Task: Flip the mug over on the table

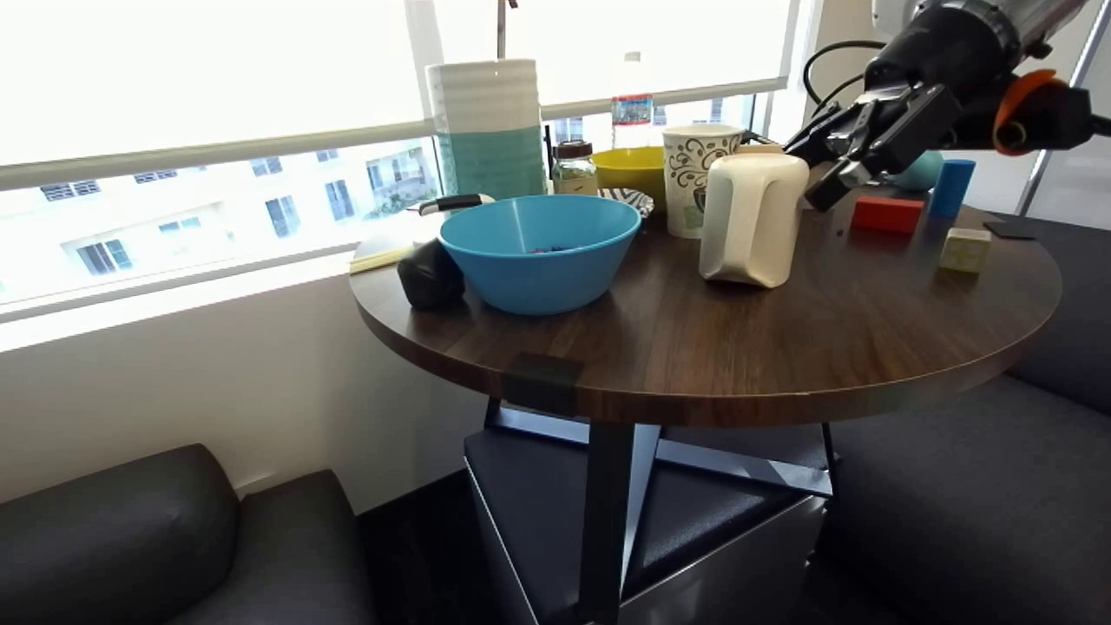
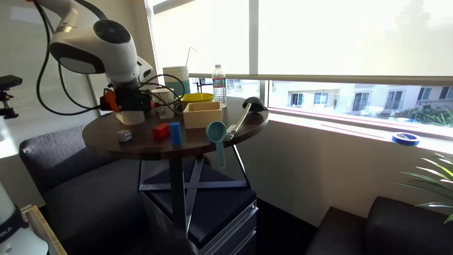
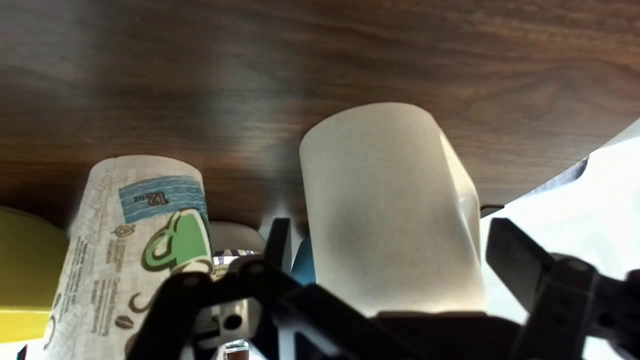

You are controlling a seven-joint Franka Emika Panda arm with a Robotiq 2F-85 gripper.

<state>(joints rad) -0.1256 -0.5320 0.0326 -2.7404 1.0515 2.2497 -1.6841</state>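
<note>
A: Where's the cream-white mug point(image 1: 752, 221), & what's the gripper point(image 3: 391, 242) got?
B: Mug's standing on the round wood-grain table point(image 1: 738, 347), btwn the fingers point(image 3: 277, 242) in the wrist view. Jaws spread wide, gap on both sides, so nothing held AFAICT.
A: Biggest risk?
B: The handle point(image 3: 469, 205). It's on the mug's side, just beside one finger. If the squeeze lands there, contact's prob uneven; mug could twist or slip mid-flip.
A: Other side?
B: Printed paper cup point(image 3: 135, 250), v. near the opposite finger. Can't tell if they touch. Looks light, so a sideways swing could topple it, poss. into the yellow bowl point(image 1: 629, 169) beside it.
A: Room to turn?
B: Not loads. In an exterior view the blue bowl point(image 1: 542, 256) is apart from the mug on one side, red block point(image 1: 887, 214) over on the gripper's side. Low, wide rotation w/ mug held might clip either, so lift first.
A: Which end's up?
B: Can't tell, mouth's not visible. Easy to misjudge whether the flip's done.
A: Landing?
B: If it's let go tilted, it'd prob rock over, b/c the handle pulls weight off-centre.
</note>
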